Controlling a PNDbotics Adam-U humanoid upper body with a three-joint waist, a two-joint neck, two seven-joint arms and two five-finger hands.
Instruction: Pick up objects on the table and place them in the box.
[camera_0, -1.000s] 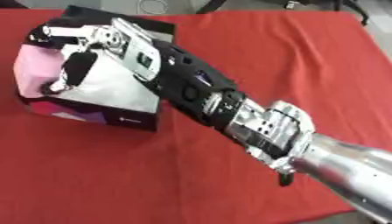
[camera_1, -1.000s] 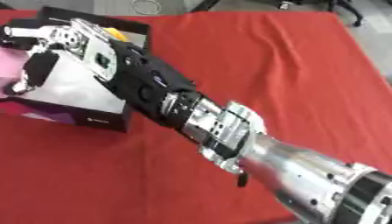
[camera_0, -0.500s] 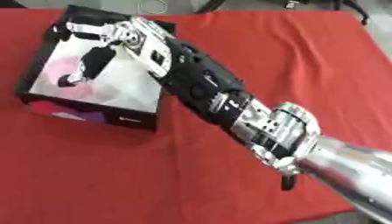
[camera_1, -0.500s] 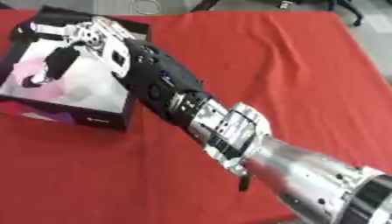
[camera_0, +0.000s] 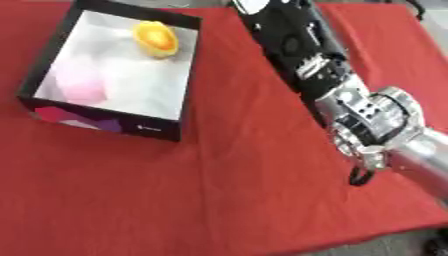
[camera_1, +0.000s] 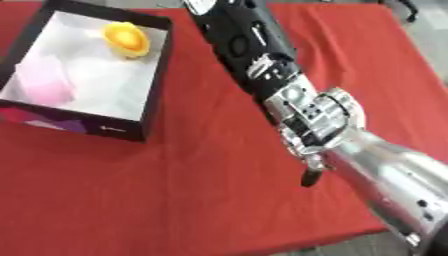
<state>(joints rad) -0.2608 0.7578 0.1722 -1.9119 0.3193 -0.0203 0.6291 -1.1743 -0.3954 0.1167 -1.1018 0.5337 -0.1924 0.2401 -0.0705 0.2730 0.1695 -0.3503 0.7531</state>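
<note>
The yellow object (camera_0: 155, 38) is lying in the upper part of the black box (camera_0: 180, 107) at upper left of the frame, beside something pink (camera_0: 80, 89), so both are sitting where the task wants them. The right arm (camera_0: 302, 47) is crossing the red surface (camera_0: 219, 190) toward the top edge, its hand leaving the frame, so I cannot tell how its fingers are set.

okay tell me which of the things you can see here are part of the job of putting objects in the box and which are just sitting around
Part of the job:
- box, black-walled, on the left
- yellow object, lying inside the box near its far end
- pink object, inside the box, left side
- right arm, reaching up out of view

Just lying about:
- red tablecloth
</note>
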